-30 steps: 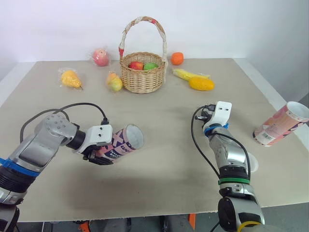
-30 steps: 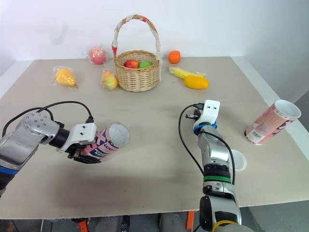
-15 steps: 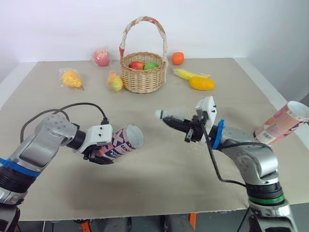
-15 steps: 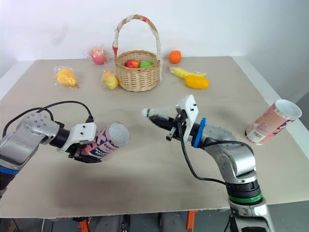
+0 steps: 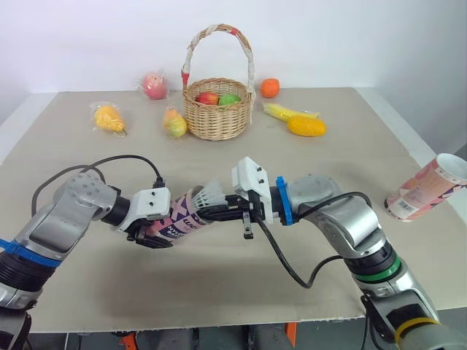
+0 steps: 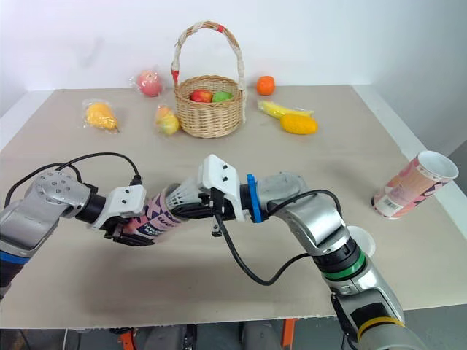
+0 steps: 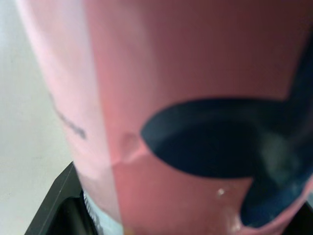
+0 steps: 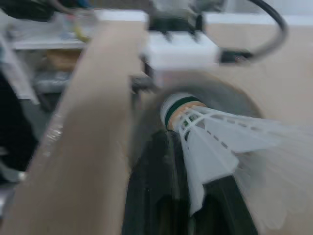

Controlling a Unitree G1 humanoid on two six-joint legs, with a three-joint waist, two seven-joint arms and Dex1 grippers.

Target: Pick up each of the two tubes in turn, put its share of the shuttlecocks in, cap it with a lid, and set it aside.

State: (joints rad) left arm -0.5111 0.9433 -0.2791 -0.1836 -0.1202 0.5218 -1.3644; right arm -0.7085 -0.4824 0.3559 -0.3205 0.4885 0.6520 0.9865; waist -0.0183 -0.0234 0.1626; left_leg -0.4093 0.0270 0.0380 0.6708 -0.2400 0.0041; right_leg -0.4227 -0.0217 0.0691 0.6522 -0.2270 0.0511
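Half a second earlier my right arm was out over the middle of the table; by this moment it had swung across to my left, bringing the shuttlecock (image 5: 211, 193) up to the mouth of the tube (image 5: 179, 221).

In the head views, my left gripper (image 5: 149, 232) was clamped around the tube's lower body, holding it off the table and tipped with the open end facing my right arm, so the feathers could go straight in. My right gripper (image 5: 208, 212) had its fingers drawn narrow on the shuttlecock, with the white skirt resting at the rim. The second tube (image 5: 427, 186) stood upright well apart at my right, and a white lid (image 6: 363, 240) sat on the table near my right elbow, ready for capping.

In the left wrist view, the pink tube wall (image 7: 186, 98) pressed close against my dark fingers (image 7: 54, 205).

In the right wrist view, the green-banded cork pointed into the tube's mouth. The blur left me unsure whether it had yet passed the rim.
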